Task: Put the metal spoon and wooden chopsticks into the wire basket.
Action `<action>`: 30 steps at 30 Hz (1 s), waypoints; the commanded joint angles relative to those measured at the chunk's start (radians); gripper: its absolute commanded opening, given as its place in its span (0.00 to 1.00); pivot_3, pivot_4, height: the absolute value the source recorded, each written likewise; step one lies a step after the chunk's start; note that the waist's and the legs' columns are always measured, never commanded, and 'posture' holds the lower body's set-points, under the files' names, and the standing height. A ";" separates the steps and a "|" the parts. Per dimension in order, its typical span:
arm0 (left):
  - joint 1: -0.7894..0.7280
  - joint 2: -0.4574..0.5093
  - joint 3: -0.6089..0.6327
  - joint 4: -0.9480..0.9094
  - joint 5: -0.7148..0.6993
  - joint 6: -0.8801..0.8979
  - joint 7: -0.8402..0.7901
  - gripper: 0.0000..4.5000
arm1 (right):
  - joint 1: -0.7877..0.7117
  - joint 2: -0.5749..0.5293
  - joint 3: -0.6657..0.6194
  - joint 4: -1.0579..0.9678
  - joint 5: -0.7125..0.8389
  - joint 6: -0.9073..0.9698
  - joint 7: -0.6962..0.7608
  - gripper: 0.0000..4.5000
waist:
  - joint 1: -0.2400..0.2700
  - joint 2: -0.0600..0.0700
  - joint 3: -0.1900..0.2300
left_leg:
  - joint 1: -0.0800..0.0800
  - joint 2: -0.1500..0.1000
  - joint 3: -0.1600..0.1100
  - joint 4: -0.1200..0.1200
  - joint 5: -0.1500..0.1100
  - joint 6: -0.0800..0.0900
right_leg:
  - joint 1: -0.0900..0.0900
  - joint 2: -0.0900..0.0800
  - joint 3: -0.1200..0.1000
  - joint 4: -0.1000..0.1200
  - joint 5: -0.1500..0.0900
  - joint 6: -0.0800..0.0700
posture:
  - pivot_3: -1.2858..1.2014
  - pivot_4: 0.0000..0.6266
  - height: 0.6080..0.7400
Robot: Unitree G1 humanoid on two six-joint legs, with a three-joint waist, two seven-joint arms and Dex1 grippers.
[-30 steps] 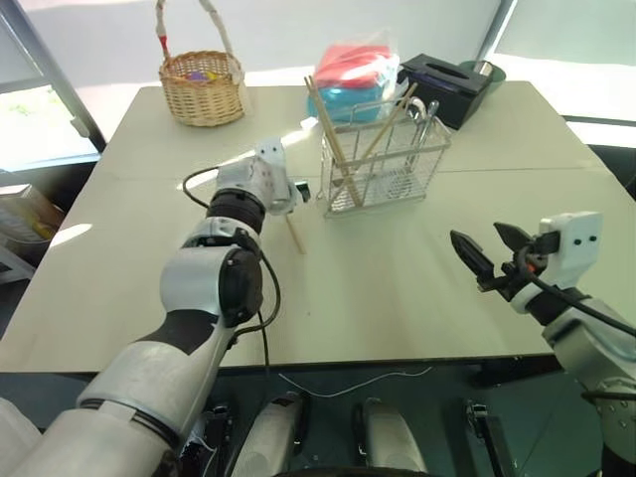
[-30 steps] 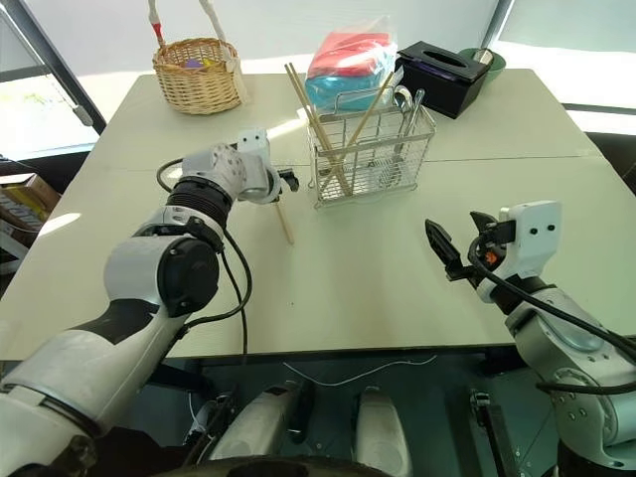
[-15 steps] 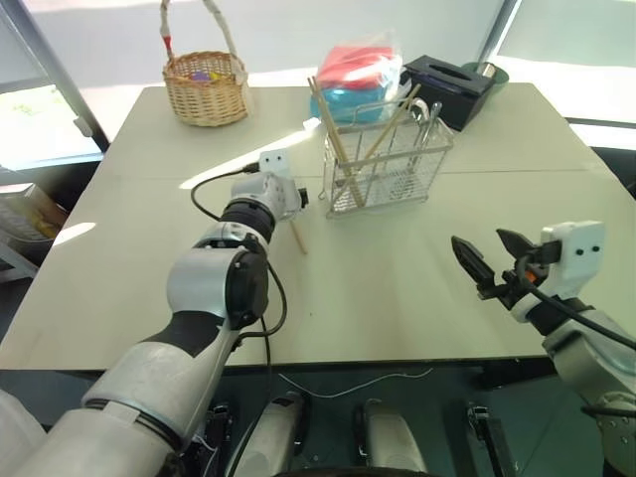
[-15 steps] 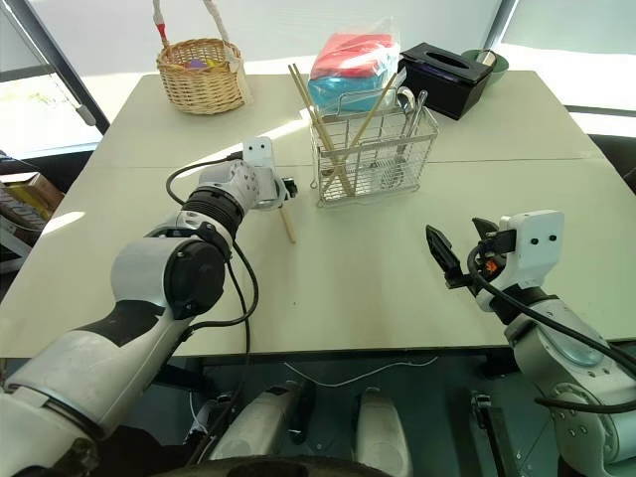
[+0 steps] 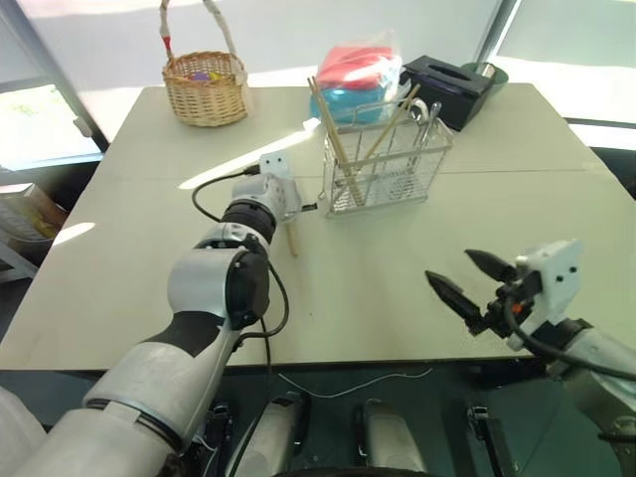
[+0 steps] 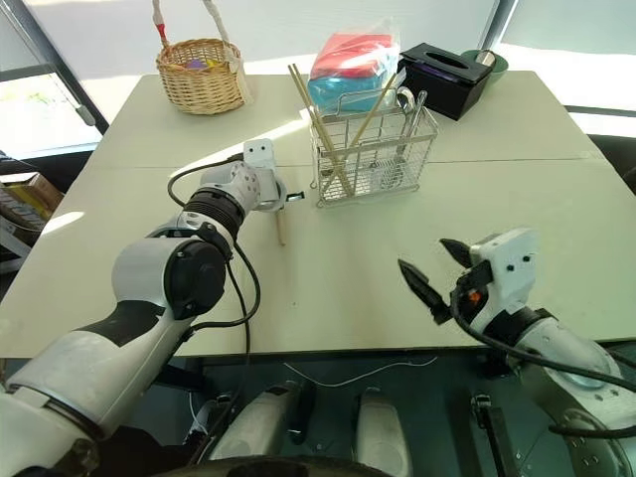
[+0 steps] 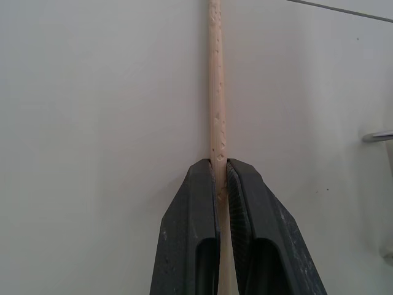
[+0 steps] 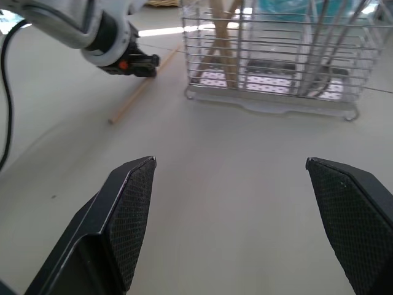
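Note:
The wire basket (image 5: 388,154) stands at the table's far centre. Several wooden chopsticks (image 5: 331,134) and the metal spoon (image 6: 402,99) lean inside it. One more chopstick (image 7: 215,92) lies flat on the table just left of the basket. My left gripper (image 7: 221,163) is shut on this chopstick near its middle, low over the table. From the right wrist, that gripper (image 8: 147,61) and the stick (image 8: 132,98) show beside the basket. My right gripper (image 5: 449,266) hangs open with nothing in it, near the front right edge.
A round wicker basket (image 5: 204,84) with a loop handle sits at the far left. Behind the wire basket are a red and blue bag (image 5: 358,65), a black tissue box (image 5: 444,84) and a green bowl (image 5: 487,72). The table's front edge (image 5: 378,366) is close below my right gripper.
My left gripper has shut on the chopstick lying on the table. My right gripper has drawn back and to the left, lower and nearer the front edge, still open.

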 commanded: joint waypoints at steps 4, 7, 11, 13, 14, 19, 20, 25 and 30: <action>-0.002 0.036 0.016 0.003 -0.020 -0.011 -0.006 0.02 | -0.012 -0.017 -0.019 -0.025 -0.001 -0.031 0.014 0.90 | 0.000 0.000 0.000 | 0.000 0.000 0.000 0.000 0.000 0.000 | 0.000 0.000 0.000 0.000 0.000 0.000 | 0.52 0.24 0.86; -0.014 0.072 0.000 -0.006 -0.016 -0.029 -0.082 0.02 | -0.021 -0.018 -0.021 -0.017 -0.006 -0.032 0.012 0.90 | -0.002 0.000 0.000 | 0.000 0.000 0.000 0.000 0.000 0.000 | 0.000 0.000 0.000 0.000 0.000 0.000 | 0.52 0.24 0.86; -0.032 0.135 -0.014 -0.029 -0.013 -0.063 -0.186 0.02 | -0.033 -0.016 -0.020 -0.008 -0.011 -0.033 0.002 0.90 | -0.001 0.000 0.000 | 0.000 0.000 0.000 0.000 0.000 0.000 | -0.001 0.000 0.000 0.000 0.000 0.000 | 0.52 0.24 0.86; -0.037 0.176 -0.033 -0.050 0.000 -0.094 -0.234 0.02 | -0.037 -0.018 -0.023 -0.003 -0.019 -0.032 0.001 0.90 | -0.001 0.000 0.000 | 0.000 0.000 0.000 0.000 0.000 0.000 | -0.001 0.000 0.000 0.000 0.000 0.000 | 0.52 0.24 0.86; -0.039 0.185 -0.039 -0.055 0.002 -0.106 -0.245 0.02 | -0.036 -0.020 -0.026 -0.001 -0.021 -0.033 0.001 0.90 | -0.001 0.000 0.000 | 0.000 0.000 0.000 0.000 0.000 0.000 | -0.001 0.000 0.000 0.000 0.000 0.000 | 0.52 0.24 0.86; -0.070 0.221 0.004 -0.177 -0.083 -0.317 -0.459 0.02 | -0.049 -0.021 -0.056 0.020 -0.014 -0.029 -0.009 0.90 | 0.004 -0.001 0.000 | -0.001 0.000 0.000 0.000 0.000 0.000 | -0.001 0.000 0.000 -0.001 0.000 0.000 | 0.52 0.24 0.86; -0.076 0.210 -0.009 -0.241 -0.098 -0.395 -0.551 0.02 | -0.055 -0.020 -0.060 0.027 -0.011 -0.028 -0.012 0.90 | 0.006 -0.001 0.000 | -0.001 0.000 0.000 0.000 0.000 0.000 | 0.000 0.000 0.000 -0.001 0.000 0.000 | 0.52 0.24 0.86; -0.064 0.149 -0.103 -0.460 -0.103 -0.650 -0.831 0.02 | -0.095 -0.020 -0.053 0.049 -0.010 -0.019 -0.028 0.90 | 0.001 -0.001 0.001 | -0.002 0.000 0.000 0.000 -0.001 0.001 | 0.000 0.000 0.000 -0.005 0.001 0.000 | 0.52 0.24 0.86; -0.007 0.080 -0.222 -0.528 -0.073 -0.738 -0.993 0.02 | -0.118 -0.023 -0.049 0.061 -0.020 -0.021 -0.030 0.90 | -0.001 0.000 0.000 | 0.001 0.000 0.000 0.000 -0.001 0.002 | 0.003 0.000 0.000 -0.006 0.001 0.000 | 0.52 0.24 0.86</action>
